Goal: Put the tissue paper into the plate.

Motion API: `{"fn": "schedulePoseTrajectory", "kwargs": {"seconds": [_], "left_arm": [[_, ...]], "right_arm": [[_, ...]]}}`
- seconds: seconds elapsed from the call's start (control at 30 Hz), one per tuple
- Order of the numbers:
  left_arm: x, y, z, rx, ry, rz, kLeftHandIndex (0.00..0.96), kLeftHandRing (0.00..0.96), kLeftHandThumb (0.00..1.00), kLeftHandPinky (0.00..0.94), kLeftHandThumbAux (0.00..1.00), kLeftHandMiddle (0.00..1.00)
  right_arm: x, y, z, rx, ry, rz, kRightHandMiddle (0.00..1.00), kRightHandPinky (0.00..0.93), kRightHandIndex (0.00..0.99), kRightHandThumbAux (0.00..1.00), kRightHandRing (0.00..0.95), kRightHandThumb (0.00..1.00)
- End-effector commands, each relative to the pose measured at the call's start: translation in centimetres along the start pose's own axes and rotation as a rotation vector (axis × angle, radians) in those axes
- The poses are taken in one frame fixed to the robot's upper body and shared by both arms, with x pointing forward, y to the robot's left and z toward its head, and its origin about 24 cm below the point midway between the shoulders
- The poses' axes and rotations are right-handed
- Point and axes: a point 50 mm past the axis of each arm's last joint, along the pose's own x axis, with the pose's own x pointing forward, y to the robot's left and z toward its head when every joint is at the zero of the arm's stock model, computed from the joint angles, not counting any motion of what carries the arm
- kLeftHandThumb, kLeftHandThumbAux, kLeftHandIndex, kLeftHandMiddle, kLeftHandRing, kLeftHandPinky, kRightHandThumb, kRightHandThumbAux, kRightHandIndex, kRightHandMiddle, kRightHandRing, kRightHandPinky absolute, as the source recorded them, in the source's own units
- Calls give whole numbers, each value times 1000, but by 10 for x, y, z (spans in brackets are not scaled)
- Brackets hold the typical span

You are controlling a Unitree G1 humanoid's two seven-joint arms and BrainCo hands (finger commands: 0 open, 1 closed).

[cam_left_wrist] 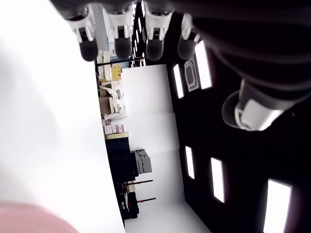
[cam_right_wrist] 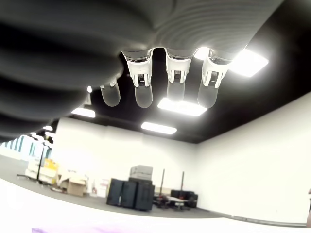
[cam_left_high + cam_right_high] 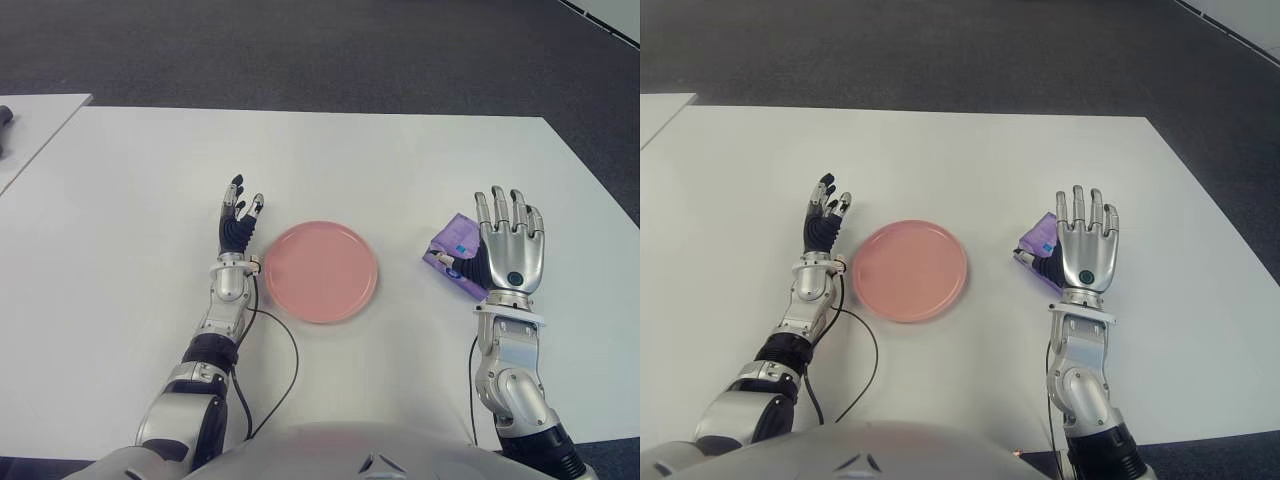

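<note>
A round pink plate (image 3: 320,271) lies on the white table (image 3: 330,160) between my two hands, with nothing on it. A purple pack of tissue paper (image 3: 454,243) lies on the table to the right of the plate. My right hand (image 3: 510,243) is just right of the pack, its fingers straight and spread, covering the pack's right end; its thumb is close to the pack. My left hand (image 3: 238,222) shows left of the plate, fingers extended and holding nothing.
A second white table (image 3: 30,125) stands at the far left with a dark object (image 3: 5,115) on it. A black cable (image 3: 280,345) runs along my left forearm across the table. Dark carpet (image 3: 320,50) lies beyond the far edge.
</note>
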Motion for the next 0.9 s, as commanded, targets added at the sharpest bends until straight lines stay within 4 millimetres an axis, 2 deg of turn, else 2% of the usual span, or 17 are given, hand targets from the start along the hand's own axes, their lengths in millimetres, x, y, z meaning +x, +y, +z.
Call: {"fn": "schedulePoseTrajectory", "kwargs": {"seconds": [0.03, 0.57, 0.9], "left_arm": [[-4, 2, -5, 5, 21, -1, 0, 0, 17, 0, 471, 0], [-3, 2, -5, 8, 24, 5, 0, 0, 5, 0, 483, 0], [-3, 2, -4, 10, 11, 13, 0, 0, 7, 0, 482, 0]], "right_arm": [[-4, 2, 2, -1, -5, 27, 0, 0, 0, 384, 0, 195], [-7, 4, 5, 4, -23, 60, 0, 0, 0, 375, 0, 162], [-8, 13, 6, 18, -35, 110, 0, 0, 0, 362, 0, 165]]}}
